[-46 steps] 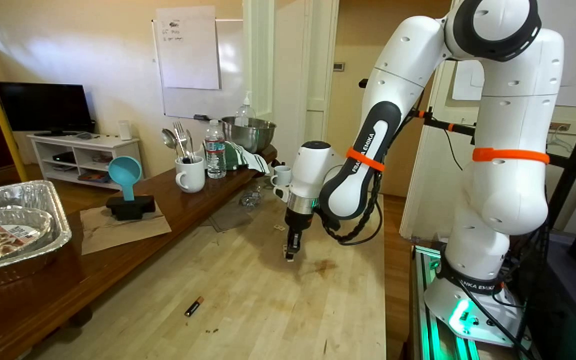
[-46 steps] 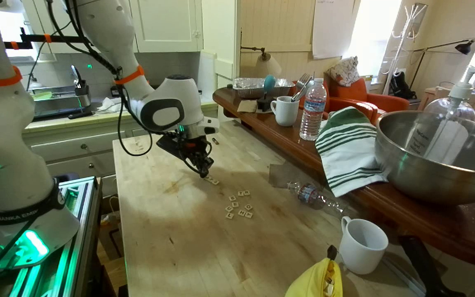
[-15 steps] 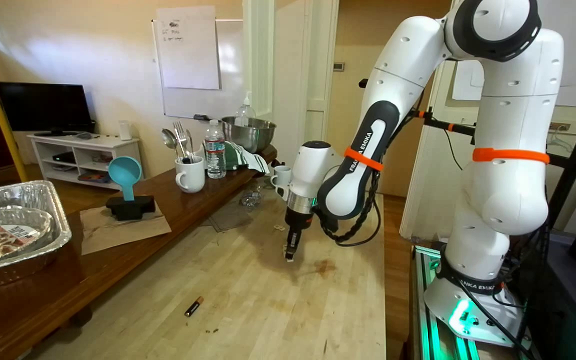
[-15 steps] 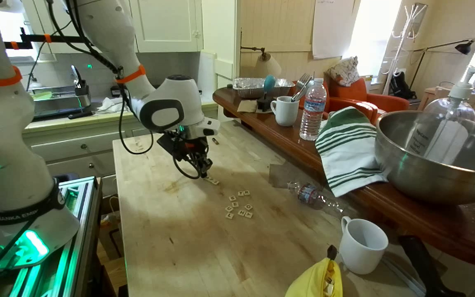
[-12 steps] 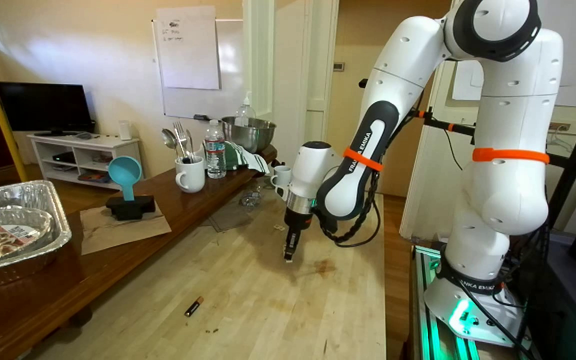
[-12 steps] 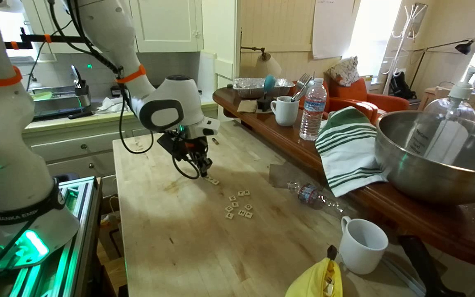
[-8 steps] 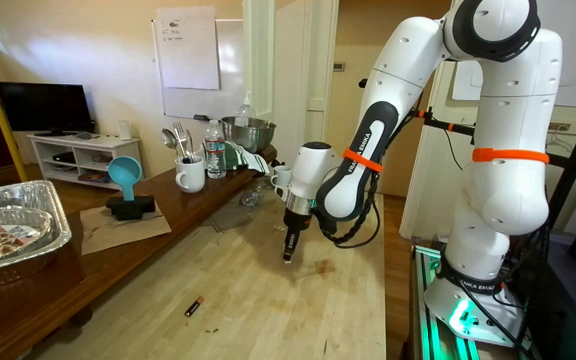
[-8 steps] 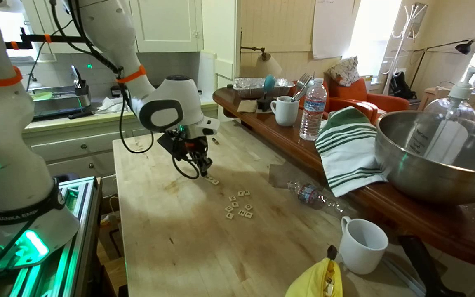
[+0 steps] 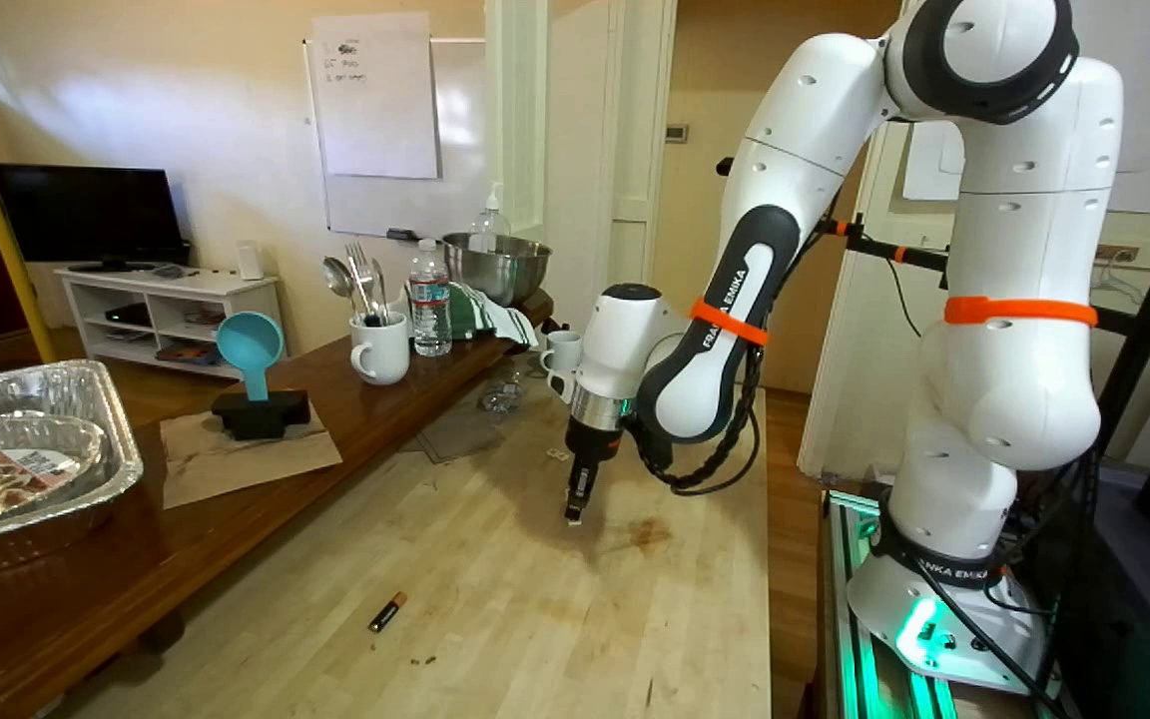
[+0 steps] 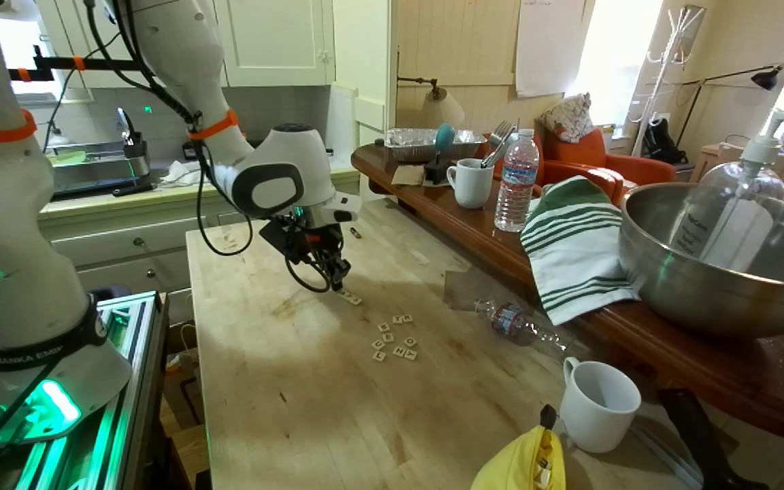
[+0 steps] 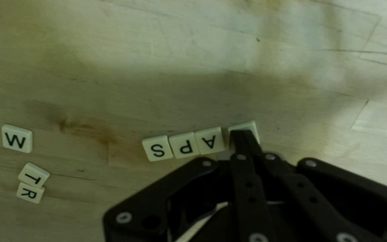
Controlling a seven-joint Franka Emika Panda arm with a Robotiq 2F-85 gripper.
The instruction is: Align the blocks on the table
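My gripper [image 11: 245, 136] is shut, its two fingertips together, low over the light wooden table [image 9: 555, 629]. It also shows in both exterior views [image 9: 575, 512] [image 10: 337, 282]. The fingertips cover most of a pale tile-like block [image 11: 251, 126]; its letter is hidden, and I cannot tell whether they touch it. Left of it in the wrist view, after a small gap, blocks A [image 11: 209, 140], P [image 11: 184, 145] and S [image 11: 157, 148] form a close, slightly slanted row. Loose blocks M or W [image 11: 17, 138], T [image 11: 34, 175] and R [image 11: 30, 192] lie farther left. Several more scattered blocks [image 10: 399, 352] show in an exterior view.
A battery [image 9: 387, 611] lies on the table. A plastic bottle [image 10: 521, 328] lies by the raised dark wooden counter [image 9: 196, 559]. A white mug [image 10: 599, 408] and a yellow pouch [image 10: 521, 463] stand at one end, near a black handle [image 10: 705, 442].
Over the last three seconds my wrist has turned and the fingertips have shifted slightly. The block at the tips appears to have moved very slightly too. The other blocks have not moved.
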